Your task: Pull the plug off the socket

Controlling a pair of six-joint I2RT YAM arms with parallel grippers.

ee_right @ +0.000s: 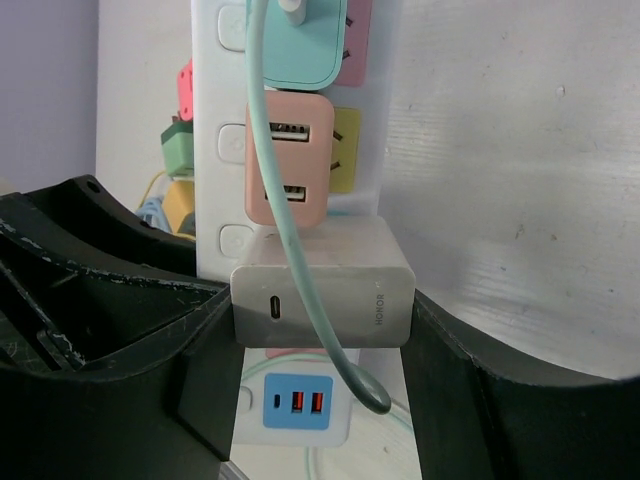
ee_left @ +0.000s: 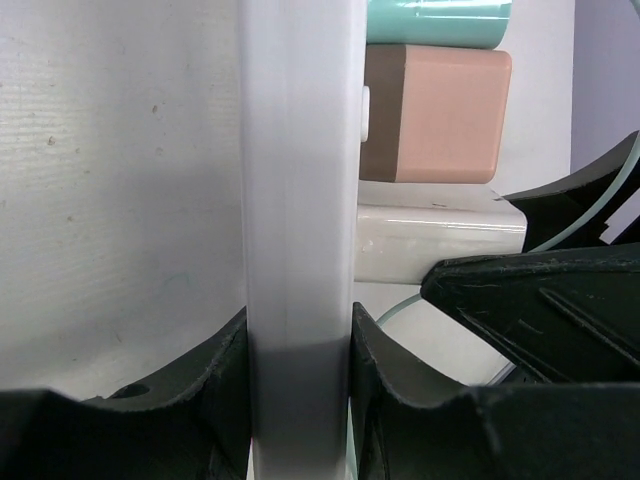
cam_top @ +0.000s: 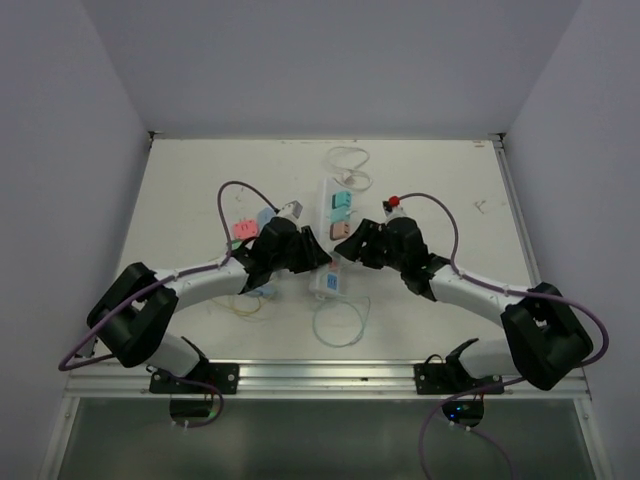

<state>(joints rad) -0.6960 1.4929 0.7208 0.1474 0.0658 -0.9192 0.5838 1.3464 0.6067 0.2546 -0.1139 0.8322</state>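
The white plug [ee_right: 322,293] is not out yet; it sits in the socket strip [ee_left: 298,200], squeezed by the right end effector [ee_right: 320,340] while the left end effector [ee_left: 298,400] pinches the strip.

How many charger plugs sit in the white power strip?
4, far to near: two teal plugs, pink plug, cream plug between the right gripper's fingers. More may be hidden.

the only legible text is the brand name "honor", printed in small grey letters, turned sideways, near the right edge of the white square charger plug's front face [ee_right: 322,290] in the right wrist view. no other writing can be made out.
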